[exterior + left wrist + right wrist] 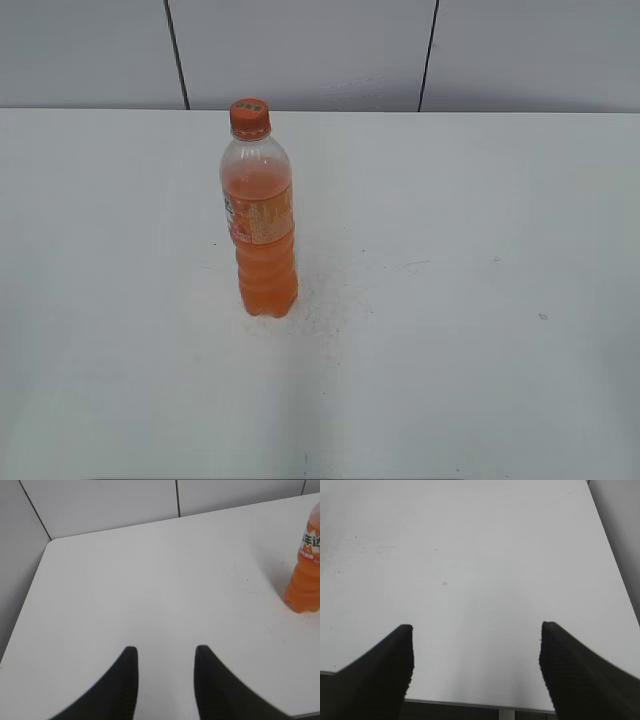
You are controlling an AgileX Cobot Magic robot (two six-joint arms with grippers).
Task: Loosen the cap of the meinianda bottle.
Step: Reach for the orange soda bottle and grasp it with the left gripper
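Orange-filled meinianda bottle [305,565] upright, right of spread left gripper [162,652]; cap [250,117] on; right gripper [476,630] wide apart, farther.

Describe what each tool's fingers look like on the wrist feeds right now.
Left tool: two matte black fingers tapering to rounded tips, smooth, without markings. Right tool: two broader black fingers with finely ribbed inner edges. No cables or arm links show.
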